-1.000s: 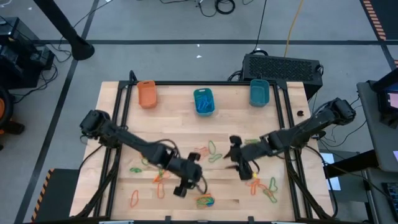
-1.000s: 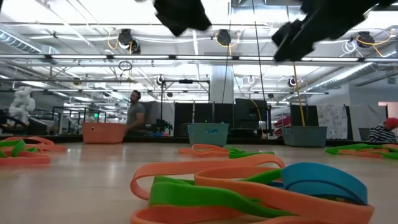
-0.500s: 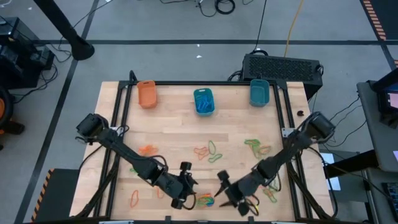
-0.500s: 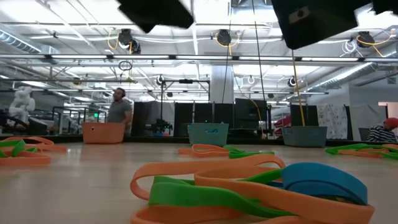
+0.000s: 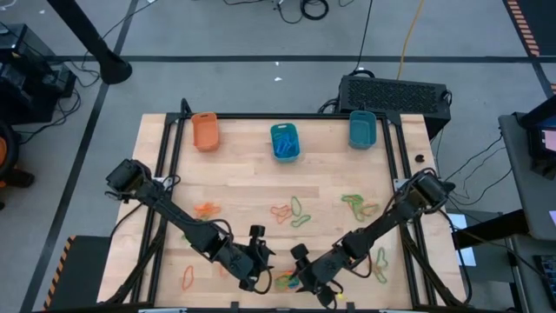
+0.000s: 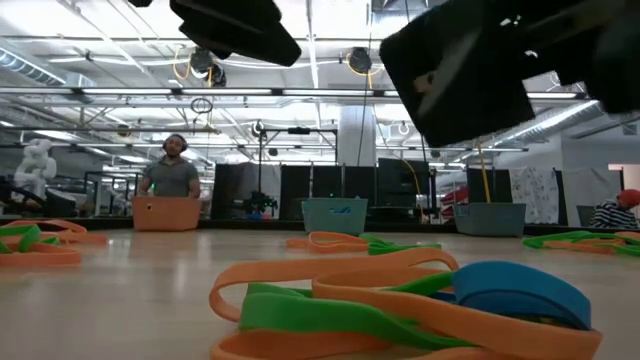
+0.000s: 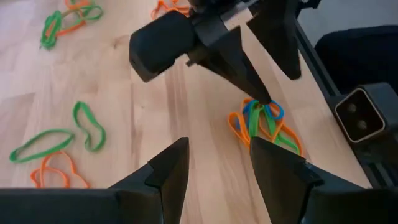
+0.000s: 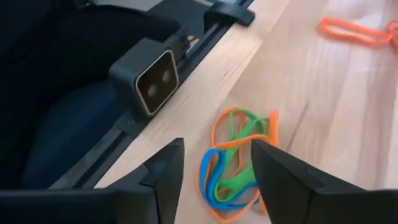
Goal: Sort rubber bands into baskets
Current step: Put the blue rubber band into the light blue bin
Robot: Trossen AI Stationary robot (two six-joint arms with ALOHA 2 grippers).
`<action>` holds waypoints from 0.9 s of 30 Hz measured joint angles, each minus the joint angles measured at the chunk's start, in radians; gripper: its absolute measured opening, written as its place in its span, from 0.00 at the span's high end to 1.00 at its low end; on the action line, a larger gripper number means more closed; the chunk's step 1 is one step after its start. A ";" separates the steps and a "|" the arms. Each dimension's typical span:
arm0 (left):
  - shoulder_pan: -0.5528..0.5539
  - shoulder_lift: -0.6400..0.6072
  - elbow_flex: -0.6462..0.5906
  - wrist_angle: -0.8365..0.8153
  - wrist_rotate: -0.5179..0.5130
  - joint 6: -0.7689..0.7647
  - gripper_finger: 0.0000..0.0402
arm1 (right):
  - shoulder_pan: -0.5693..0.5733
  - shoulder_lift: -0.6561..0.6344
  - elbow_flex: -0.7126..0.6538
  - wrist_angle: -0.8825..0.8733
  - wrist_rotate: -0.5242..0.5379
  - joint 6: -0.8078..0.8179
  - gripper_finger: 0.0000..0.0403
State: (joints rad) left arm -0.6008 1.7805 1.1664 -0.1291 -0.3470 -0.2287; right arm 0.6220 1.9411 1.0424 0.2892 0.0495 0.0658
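A tangle of orange, green and blue rubber bands (image 5: 285, 280) lies flat near the table's front edge, close up in the low view (image 6: 400, 300). My left gripper (image 5: 263, 259) hangs open just left of it, and its fingers frame bare wood short of the tangle (image 7: 261, 124). My right gripper (image 5: 301, 273) is open and comes in from the right. Its fingers stand over the tangle (image 8: 239, 165), one tip (image 7: 264, 99) just above the bands. At the far edge stand three baskets: one orange (image 5: 205, 130), one teal (image 5: 284, 142) with blue bands inside, and another teal (image 5: 361, 129).
Loose bands lie scattered at the left (image 5: 206, 209), centre (image 5: 291, 211), right (image 5: 358, 205), near right (image 5: 378, 265) and near left (image 5: 186, 277). A black box (image 5: 395, 91) sits behind the table. The low camera's housing (image 8: 154, 81) is on the front rail beside the tangle.
My right gripper has swung down from mid-table toward the near edge and leftward, ending over the tangle. My left gripper has dropped a little toward the near edge and turned toward the same tangle. The bands have not moved.
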 joint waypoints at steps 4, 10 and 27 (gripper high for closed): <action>0.015 0.000 0.000 0.003 0.000 0.007 0.56 | 0.000 0.020 0.000 -0.004 -0.001 -0.004 0.60; 0.022 0.000 0.000 0.004 0.036 0.008 0.56 | 0.002 0.040 0.000 0.046 0.001 0.001 0.65; 0.026 0.000 0.000 -0.006 0.039 0.026 0.56 | 0.003 0.103 -0.001 0.085 0.000 0.046 0.67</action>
State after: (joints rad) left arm -0.5748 1.7805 1.1667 -0.1351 -0.3082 -0.2024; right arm 0.6254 2.0441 1.0416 0.3740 0.0498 0.1120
